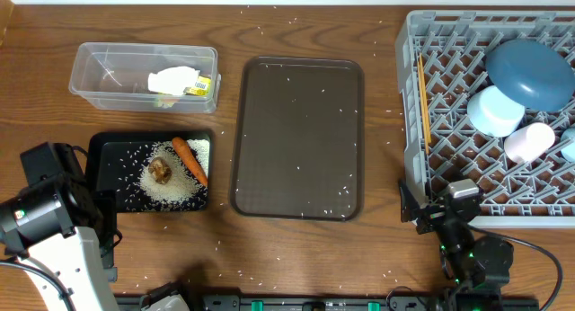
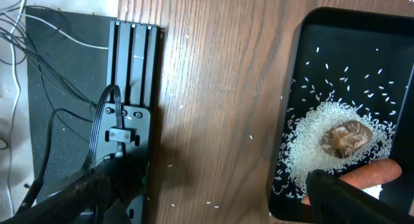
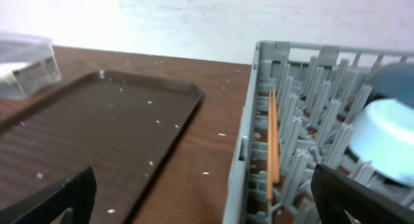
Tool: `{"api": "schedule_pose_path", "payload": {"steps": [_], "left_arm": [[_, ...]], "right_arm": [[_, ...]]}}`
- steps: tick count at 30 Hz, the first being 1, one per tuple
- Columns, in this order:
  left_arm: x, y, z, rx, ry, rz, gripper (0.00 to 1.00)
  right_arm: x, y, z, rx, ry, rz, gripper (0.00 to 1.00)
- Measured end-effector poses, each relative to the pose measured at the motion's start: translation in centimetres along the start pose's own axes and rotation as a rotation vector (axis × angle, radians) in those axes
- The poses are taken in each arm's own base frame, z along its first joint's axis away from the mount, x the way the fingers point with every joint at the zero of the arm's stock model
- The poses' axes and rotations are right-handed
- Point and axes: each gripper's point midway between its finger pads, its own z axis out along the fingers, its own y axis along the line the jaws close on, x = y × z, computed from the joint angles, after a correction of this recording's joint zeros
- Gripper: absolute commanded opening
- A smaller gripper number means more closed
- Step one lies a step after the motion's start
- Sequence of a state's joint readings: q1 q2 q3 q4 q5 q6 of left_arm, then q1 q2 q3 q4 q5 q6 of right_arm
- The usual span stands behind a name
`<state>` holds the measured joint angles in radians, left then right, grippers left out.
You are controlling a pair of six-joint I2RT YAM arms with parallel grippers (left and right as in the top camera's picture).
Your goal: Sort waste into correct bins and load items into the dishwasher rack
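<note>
The black tray [image 1: 108,167] holds white rice [image 1: 171,190], a brown food lump [image 1: 161,170] and an orange carrot [image 1: 190,160]. They also show in the left wrist view: lump [image 2: 346,137], carrot [image 2: 378,173]. The clear container [image 1: 99,73] holds the crumpled wrapper [image 1: 184,82]. The grey rack [image 1: 413,122] holds the blue plate [image 1: 530,73], light-blue bowl [image 1: 494,111], white cup [image 1: 528,142], light-blue cup [image 1: 569,142] and chopsticks [image 1: 422,100]. My left gripper [image 2: 207,201] is open and empty beside the black tray. My right gripper [image 3: 207,198] is open and empty at the rack's front-left corner.
The large dark brown serving tray [image 1: 296,140] lies in the middle with a few rice grains on it. Loose grains are scattered over the wooden table [image 1: 225,248]. A black mount with cables [image 2: 126,120] sits at the table's front edge.
</note>
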<state>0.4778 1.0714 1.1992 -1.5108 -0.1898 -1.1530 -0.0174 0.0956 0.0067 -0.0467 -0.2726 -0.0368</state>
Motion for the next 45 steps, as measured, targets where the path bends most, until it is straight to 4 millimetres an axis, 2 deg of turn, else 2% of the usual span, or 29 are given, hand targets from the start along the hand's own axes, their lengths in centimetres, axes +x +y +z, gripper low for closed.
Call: {"api": "schedule_pose_path", "payload": {"steps": [4,10,21,32,45], "left_arm": [[0.0,0.0,0.0,0.0,0.0,0.0,0.98],[0.0,0.0,0.0,0.0,0.0,0.0,0.98],[0.0,0.0,0.0,0.0,0.0,0.0,0.98],[0.0,0.0,0.0,0.0,0.0,0.0,0.98],[0.0,0.0,0.0,0.0,0.0,0.0,0.98]], "right_arm": [[-0.1,0.0,0.0,0.001,-0.004,-0.059,0.99],[-1.7,0.1,-0.5,0.008,-0.076,-0.099,0.99],[-1.6,-0.9,-0.6,0.061,-0.068,-0.096,0.99],[-1.1,-3.6,-0.9,0.221,-0.039,-0.107,0.99],[-1.1,-4.1,-1.0,0.249,-0.032,-0.138,0.99]]}}
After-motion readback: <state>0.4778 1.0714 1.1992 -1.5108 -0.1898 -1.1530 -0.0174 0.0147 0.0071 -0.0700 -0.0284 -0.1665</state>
